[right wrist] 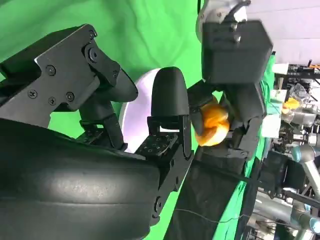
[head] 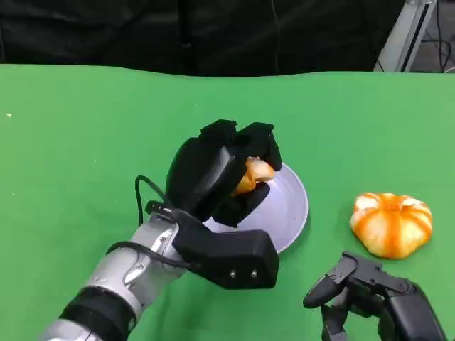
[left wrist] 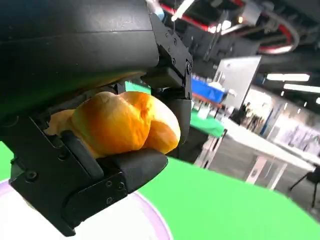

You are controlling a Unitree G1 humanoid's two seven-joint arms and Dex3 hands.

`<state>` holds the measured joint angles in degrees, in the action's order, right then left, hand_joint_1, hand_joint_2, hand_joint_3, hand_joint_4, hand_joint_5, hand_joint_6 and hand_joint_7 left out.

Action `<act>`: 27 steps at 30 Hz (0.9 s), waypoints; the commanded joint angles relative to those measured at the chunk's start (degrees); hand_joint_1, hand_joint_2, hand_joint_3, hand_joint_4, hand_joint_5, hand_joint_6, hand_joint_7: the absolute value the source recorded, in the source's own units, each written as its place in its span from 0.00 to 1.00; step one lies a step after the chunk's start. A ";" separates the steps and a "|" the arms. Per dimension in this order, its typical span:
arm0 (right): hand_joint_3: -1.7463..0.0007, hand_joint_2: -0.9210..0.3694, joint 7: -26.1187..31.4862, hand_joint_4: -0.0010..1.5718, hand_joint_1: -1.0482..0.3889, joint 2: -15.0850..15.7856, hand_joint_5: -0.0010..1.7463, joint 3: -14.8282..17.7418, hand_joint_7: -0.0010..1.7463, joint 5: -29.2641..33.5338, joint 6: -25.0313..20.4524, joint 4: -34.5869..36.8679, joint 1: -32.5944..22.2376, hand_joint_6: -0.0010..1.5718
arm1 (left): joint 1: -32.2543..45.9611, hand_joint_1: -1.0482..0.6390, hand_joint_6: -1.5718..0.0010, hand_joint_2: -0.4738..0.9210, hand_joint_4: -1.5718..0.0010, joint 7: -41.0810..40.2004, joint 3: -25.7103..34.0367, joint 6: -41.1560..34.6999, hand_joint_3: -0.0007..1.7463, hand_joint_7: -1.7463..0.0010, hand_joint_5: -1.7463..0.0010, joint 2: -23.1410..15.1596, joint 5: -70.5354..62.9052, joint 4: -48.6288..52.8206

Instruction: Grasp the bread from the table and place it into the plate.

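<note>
The left hand [head: 220, 174] grips the bread [head: 250, 175] above the plate [head: 284, 206]. Only the head view shows the right hand [head: 370, 295] empty, fingers apart, near a second roll [head: 392, 224].

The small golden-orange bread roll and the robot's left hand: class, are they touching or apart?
Touching. In the left wrist view the black fingers of the left hand close around the small golden-orange bread roll, pressing against it on both sides.
</note>
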<state>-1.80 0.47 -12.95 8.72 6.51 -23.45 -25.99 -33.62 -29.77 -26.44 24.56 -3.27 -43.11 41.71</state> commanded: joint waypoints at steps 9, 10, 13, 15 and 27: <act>0.32 0.34 0.54 0.44 0.75 0.07 0.96 -0.11 0.76 0.01 -0.29 -0.86 -0.18 0.46 | -2.84 0.47 0.63 0.85 0.67 13.22 -2.64 -13.01 0.37 0.51 0.22 -0.16 -1.03 1.50; 0.31 0.34 0.63 0.44 0.75 0.06 0.96 -0.15 0.76 0.08 -0.29 -0.87 -0.21 0.46 | -3.30 0.45 0.66 0.92 0.74 17.56 -3.66 -17.01 0.26 0.70 0.41 -0.25 -2.10 0.49; 0.31 0.35 0.77 0.45 0.75 -0.01 0.96 -0.21 0.77 -0.07 -0.11 -0.75 -0.24 0.46 | -3.20 0.28 0.86 0.99 0.97 24.73 -5.44 -23.30 0.19 0.96 0.76 -0.65 -3.75 -2.57; 0.30 0.35 0.77 0.45 0.75 -0.05 0.96 -0.24 0.77 -0.21 -0.29 -0.87 -0.26 0.46 | -2.74 0.20 0.94 1.00 0.99 28.17 -6.04 -25.14 0.22 0.98 0.94 -1.09 -3.70 -4.35; 0.29 0.36 0.95 0.44 0.75 -0.15 0.96 -0.50 0.77 -0.08 -0.63 -0.91 -0.14 0.46 | 2.50 0.06 1.00 1.00 1.00 32.64 -2.78 -21.23 0.41 1.00 1.00 -7.18 2.12 -13.95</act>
<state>-1.35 0.27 -13.62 8.80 6.18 -23.71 -25.85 -33.35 2.63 -31.20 1.03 -6.98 -42.80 31.63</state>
